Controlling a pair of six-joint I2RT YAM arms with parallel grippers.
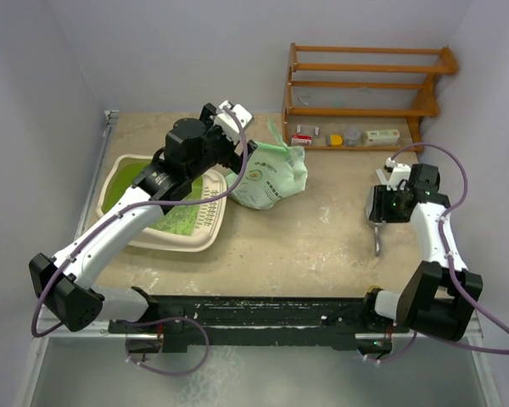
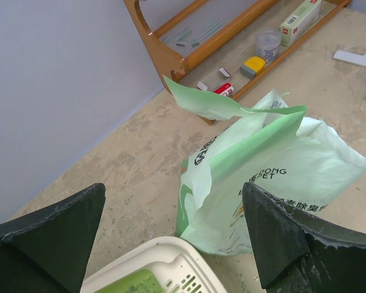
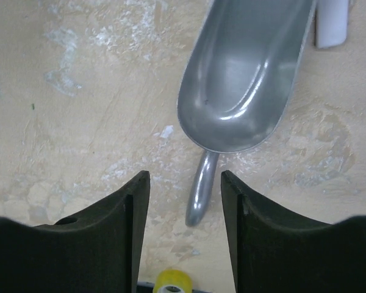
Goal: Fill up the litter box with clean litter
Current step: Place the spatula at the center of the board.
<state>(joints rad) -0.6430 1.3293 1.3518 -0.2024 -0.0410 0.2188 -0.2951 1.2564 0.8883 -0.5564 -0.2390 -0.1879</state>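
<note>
- Jaws on the left gripper [image 2: 174,190] are spread wide and hold nothing, hanging over a corner of the litter box [image 1: 199,238]. It's smooth cream plastic with rounded corners, a slotted grille and a bright green inside.
- Crinkly light green bag [image 1: 271,176] slumps just beside its right edge.
- Right gripper [image 3: 184,178] jaws are apart too, hovering above the shiny metal scoop [image 3: 244,79] without touching it.

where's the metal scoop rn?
The scoop lies on the table, right side of the top view, under the right gripper, handle below its open fingers.
</note>
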